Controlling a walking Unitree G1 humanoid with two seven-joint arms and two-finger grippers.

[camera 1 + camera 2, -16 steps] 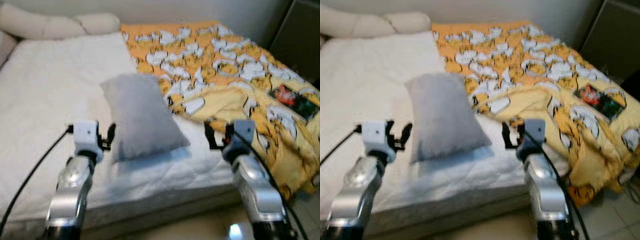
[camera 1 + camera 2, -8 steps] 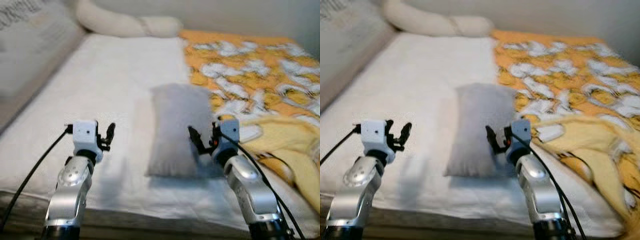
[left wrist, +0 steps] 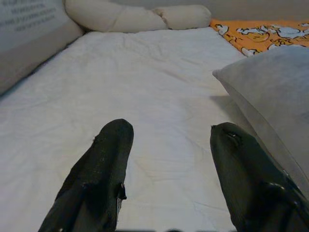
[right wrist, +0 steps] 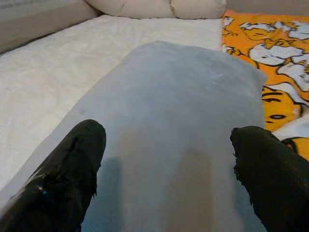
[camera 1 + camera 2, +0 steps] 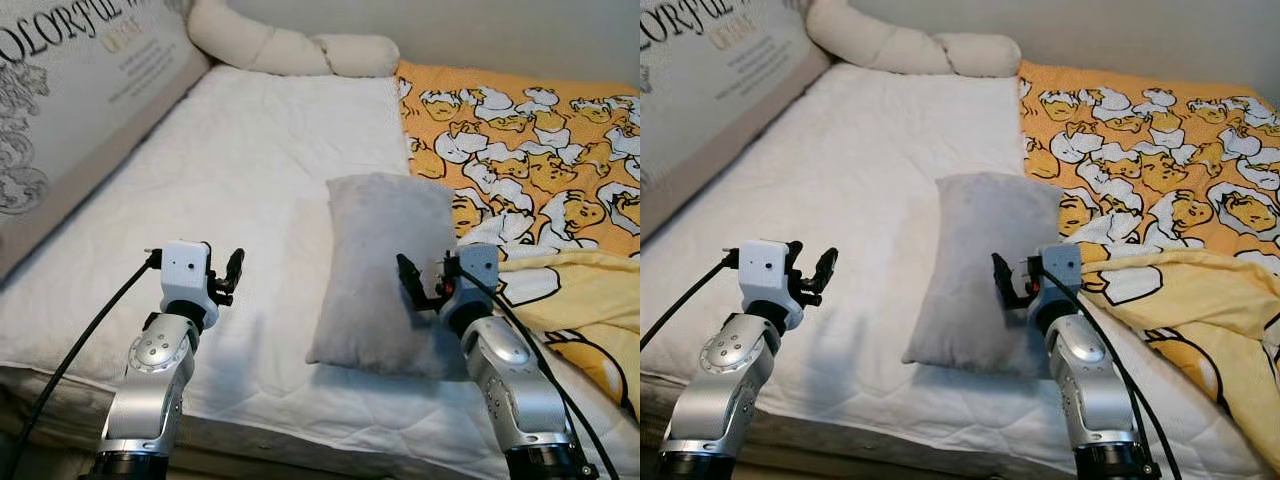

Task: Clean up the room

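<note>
A grey pillow [image 5: 385, 265] lies lengthwise on the white mattress [image 5: 250, 160], its right side touching an orange and yellow cartoon-print blanket [image 5: 520, 150]. My right gripper [image 5: 416, 286] is open and hovers just above the pillow's near right part; in the right wrist view the pillow [image 4: 174, 101] spans the gap between the fingers [image 4: 77, 159]. My left gripper [image 5: 230, 278] is open over bare sheet, left of the pillow. The left wrist view has the pillow's edge [image 3: 270, 92] beside one of its fingers [image 3: 104, 159].
A long cream bolster [image 5: 290, 50] lies across the head of the bed. A printed padded panel [image 5: 70, 90] runs along the left side. A bunched yellow fold of the blanket [image 5: 590, 300] sits at the right, beside my right arm. The mattress's front edge [image 5: 300, 440] is close below.
The camera has swung left and steadied, bringing the printed panel into view and the pillow to the centre. My right gripper now sits over the pillow instead of beside the blanket. Both grippers stay open.
</note>
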